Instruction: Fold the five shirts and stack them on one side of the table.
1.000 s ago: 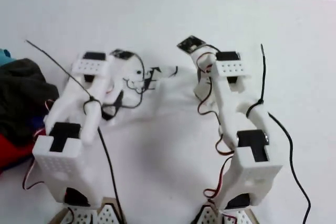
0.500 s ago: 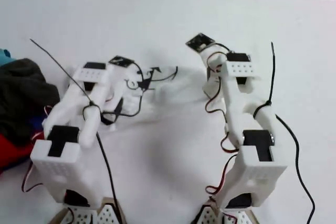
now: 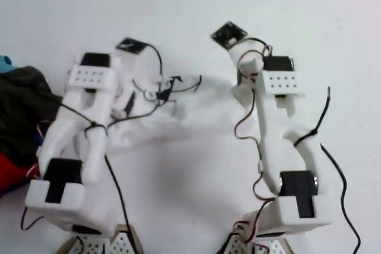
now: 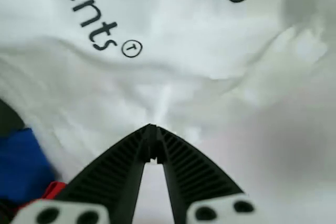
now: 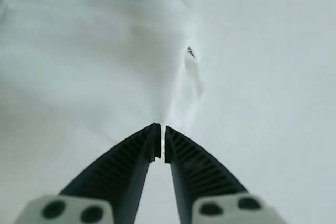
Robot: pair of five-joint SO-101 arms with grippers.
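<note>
**Progress.** You are early in the task, to judge from the layout. One white shirt (image 3: 156,130) lies spread in the middle of the table (image 3: 178,16), not yet folded. The other shirts sit in a loose heap (image 3: 24,108) of dark, blue and red cloth at the table's left edge. No neat stack can be seen, so this fold, the remaining garments and the stacking all appear to lie ahead.

**Jaws.** The left gripper (image 4: 152,129) is clenched. Its black tips meet on a raised ridge of the white shirt (image 4: 210,40), near the printed lettering. The right gripper (image 5: 160,130) is likewise clenched, with only a thin slit between its jaws. A crease in the shirt (image 5: 79,51) runs straight into its tips, so you likely hold cloth in both.

**Surroundings.** Beside the left gripper, blue and red fabric (image 4: 21,166) from the heap borders the white cloth. Past the right gripper, the shirt's edge gives way to bare table (image 5: 273,51). In the high view both arms stand over the shirt, the left nearer the heap.
</note>
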